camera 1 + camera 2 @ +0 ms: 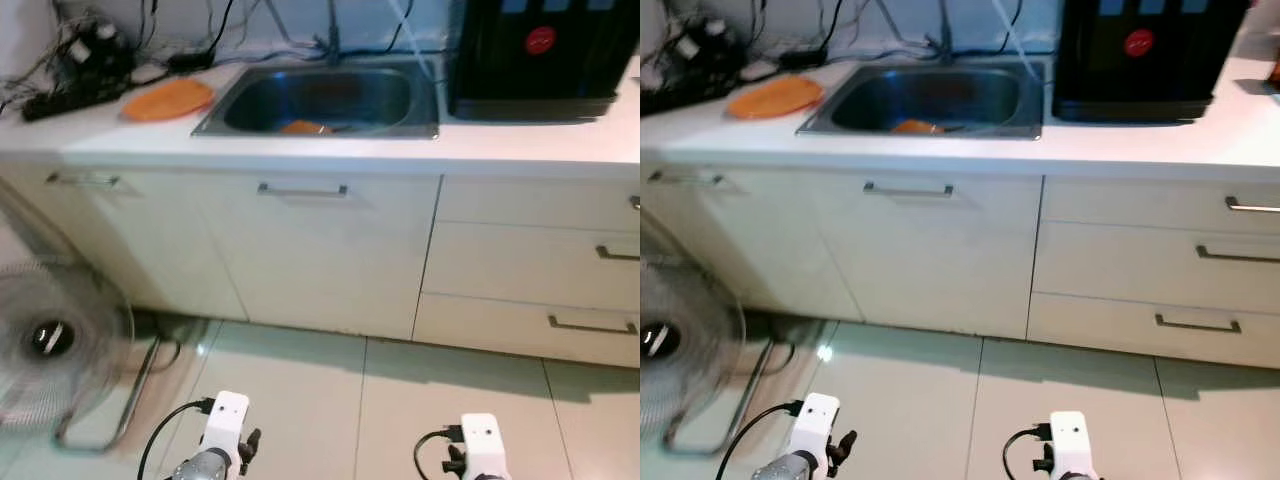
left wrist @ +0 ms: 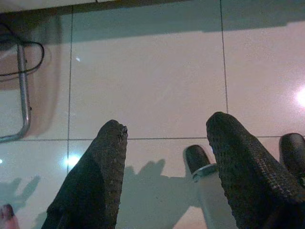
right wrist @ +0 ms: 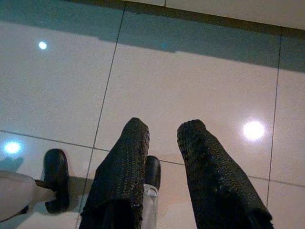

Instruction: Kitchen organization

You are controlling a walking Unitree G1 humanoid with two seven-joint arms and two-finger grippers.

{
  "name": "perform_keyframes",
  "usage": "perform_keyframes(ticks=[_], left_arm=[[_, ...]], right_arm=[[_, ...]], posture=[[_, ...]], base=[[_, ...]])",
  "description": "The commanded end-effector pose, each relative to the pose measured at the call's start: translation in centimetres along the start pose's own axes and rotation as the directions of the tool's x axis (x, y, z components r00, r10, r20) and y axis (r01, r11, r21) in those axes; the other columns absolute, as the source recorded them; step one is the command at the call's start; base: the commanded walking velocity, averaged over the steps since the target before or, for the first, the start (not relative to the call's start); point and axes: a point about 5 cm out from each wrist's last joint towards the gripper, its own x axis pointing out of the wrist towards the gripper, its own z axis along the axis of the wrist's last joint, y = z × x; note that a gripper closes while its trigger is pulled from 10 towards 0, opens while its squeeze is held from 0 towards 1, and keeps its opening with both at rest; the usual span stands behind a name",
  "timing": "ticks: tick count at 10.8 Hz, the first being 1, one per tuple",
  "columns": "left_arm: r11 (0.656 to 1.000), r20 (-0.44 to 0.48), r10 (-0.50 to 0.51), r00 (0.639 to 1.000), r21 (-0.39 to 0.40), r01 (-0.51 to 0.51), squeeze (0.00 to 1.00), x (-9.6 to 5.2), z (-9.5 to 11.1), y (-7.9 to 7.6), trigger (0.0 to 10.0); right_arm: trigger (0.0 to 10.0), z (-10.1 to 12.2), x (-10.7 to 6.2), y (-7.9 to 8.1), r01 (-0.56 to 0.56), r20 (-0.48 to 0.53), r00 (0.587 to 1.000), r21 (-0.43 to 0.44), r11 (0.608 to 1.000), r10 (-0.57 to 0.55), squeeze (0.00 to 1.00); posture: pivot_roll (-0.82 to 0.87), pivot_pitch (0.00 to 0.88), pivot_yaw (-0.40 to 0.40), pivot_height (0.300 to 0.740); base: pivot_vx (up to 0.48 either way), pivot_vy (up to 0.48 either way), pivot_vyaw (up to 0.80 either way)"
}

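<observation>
- The left tool (image 2: 164, 179) hung low over the pale glossy tiled floor (image 2: 147, 86), its two black textured fingers (image 2: 97, 181) spread wide apart with nothing between them.
- The right tool (image 3: 164, 179) hung likewise above the same floor, its fingers parted by a narrower gap and holding nothing.
- In the head views both silver arms showed at the lower edge, the left arm (image 1: 222, 440) and the right arm (image 1: 480, 445), well short of the cabinets.
- At far left a round wire-caged floor fan (image 1: 50, 340) stood on a bent metal tube stand, close to the cabinet base.
- On the white bench (image 1: 300, 145), at its left end, lay a tangle of black cables and a power strip (image 1: 75, 60).
- Just right of the cables a flat orange plate (image 1: 168, 99) rested on the bench, beside the sink's left rim.
- The stainless steel sink (image 1: 420, 125) was set into the bench; a small orange item (image 1: 305, 127) lay in its basin near the front wall, too small to tell what it was.
- Right of the sink a black boxy appliance with a red round mark (image 1: 540, 50) stood on the bench.
- Below, cream cabinet doors with slim metal bar handles (image 1: 302, 189) stood closed, and at the right a stack of three closed drawers (image 1: 530, 265).
</observation>
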Motion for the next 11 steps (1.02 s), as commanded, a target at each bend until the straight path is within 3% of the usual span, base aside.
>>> perform_keyframes(ticks=[1, 6, 11], left_arm=[[1.0, -0.02, 0.027, 0.999, -0.009, -0.027, 0.0, -0.18, -0.49, 0.82, 10.0], [0.999, -0.027, 0.034, 0.999, -0.008, -0.034, 0.0, -0.29, -0.84, 0.96, 10.0], [0.999, -0.017, 0.039, 0.999, 0.017, -0.039, 0.0, -0.23, -0.61, 0.91, 10.0]], right_arm=[[10.0, -0.14, 0.03, 0.51, -0.011, -0.015, 1.0, 0.008, 1.0, 0.012, 0.0], [10.0, -0.22, 0.0, 0.48, -0.008, -0.014, 1.0, 0.02, 1.0, 0.009, 0.0], [10.0, -0.13, 0.01, 0.59, -0.01, -0.006, 1.0, 0.02, 1.0, 0.01, 0.0]], posture=[[-0.01, 0.066, 0.131, 0.74], [-0.01, 0.068, 0.132, 0.74], [0.0, 0.069, 0.133, 0.74]], base=[[0.0, 0.409, 0.0], [0.0, 0.42, 0.0], [0.0, 0.0, 0.0]])
